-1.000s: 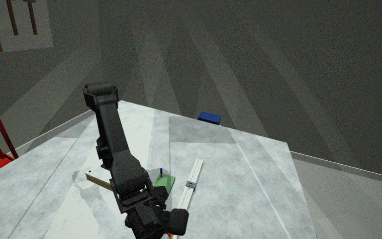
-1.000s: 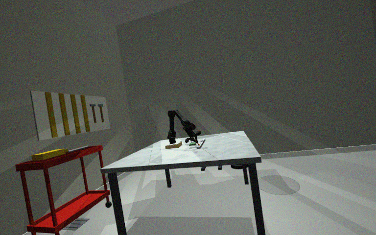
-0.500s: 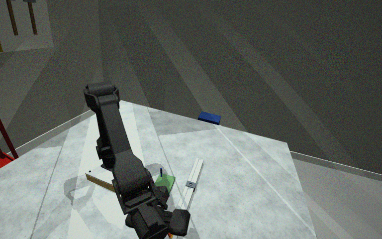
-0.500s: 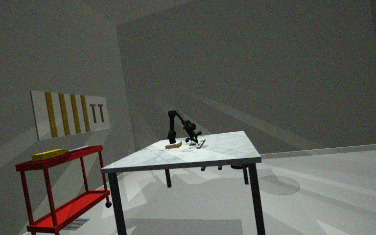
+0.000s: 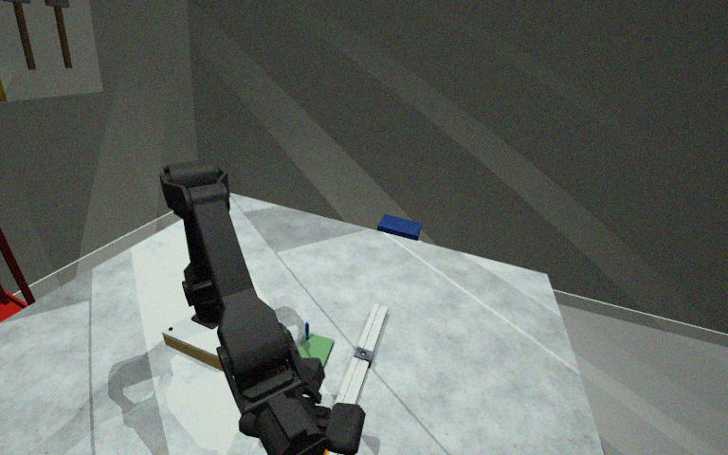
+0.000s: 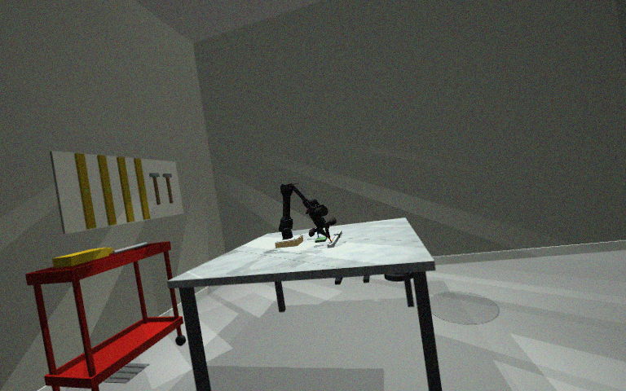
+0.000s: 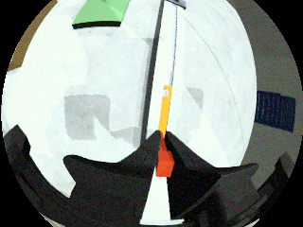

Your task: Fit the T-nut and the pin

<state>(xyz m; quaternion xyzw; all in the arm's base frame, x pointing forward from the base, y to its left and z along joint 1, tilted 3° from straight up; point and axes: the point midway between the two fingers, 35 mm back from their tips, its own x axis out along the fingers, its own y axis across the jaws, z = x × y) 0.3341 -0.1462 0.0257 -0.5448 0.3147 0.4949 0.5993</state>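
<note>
My gripper (image 7: 162,135) is shut on the orange handle (image 7: 165,163) of the T-nut. A yellow-orange length runs ahead of the fingertips over the near part of the aluminum rail (image 5: 351,383) (image 6: 337,237) (image 7: 167,57). Its far end (image 7: 168,89) looks in line with the slot; whether the nut is inside or above it cannot be told. The arm hides the fingertips in the top view. The dark bracket (image 5: 364,354) (image 7: 177,4) sits across the rail, its hole visible in the top view. The blue pin (image 5: 306,330) stands upright in the green tray (image 5: 321,346) (image 6: 319,239) (image 7: 100,13).
The green tray is left of the rail. A wood-sided base plate (image 5: 191,351) (image 6: 288,242) lies under the arm. A blue box (image 5: 399,227) (image 7: 276,111) is beyond the table's far edge. A red cart (image 6: 99,259) stands left of the table (image 6: 295,262).
</note>
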